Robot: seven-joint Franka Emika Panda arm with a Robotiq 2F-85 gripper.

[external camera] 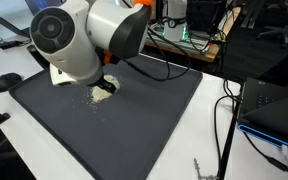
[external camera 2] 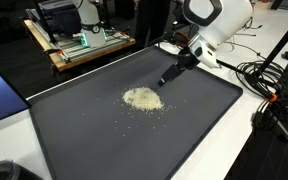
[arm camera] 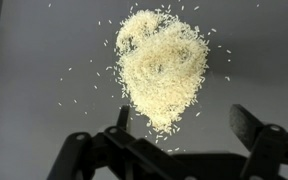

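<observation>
The gripper [arm camera: 181,118] hangs low over the dark mat [external camera 2: 84,130], jaws spread wide with nothing between them. The heap of rice [arm camera: 162,68] lies just ahead of it, roughly centred between the two jaws, close but not touched. It is a pale, loose mound, dimpled on top and tapering toward the gripper, with stray grains [arm camera: 89,72] scattered around it. In an exterior view the heap [external camera 2: 142,98] sits near the mat's middle.
</observation>
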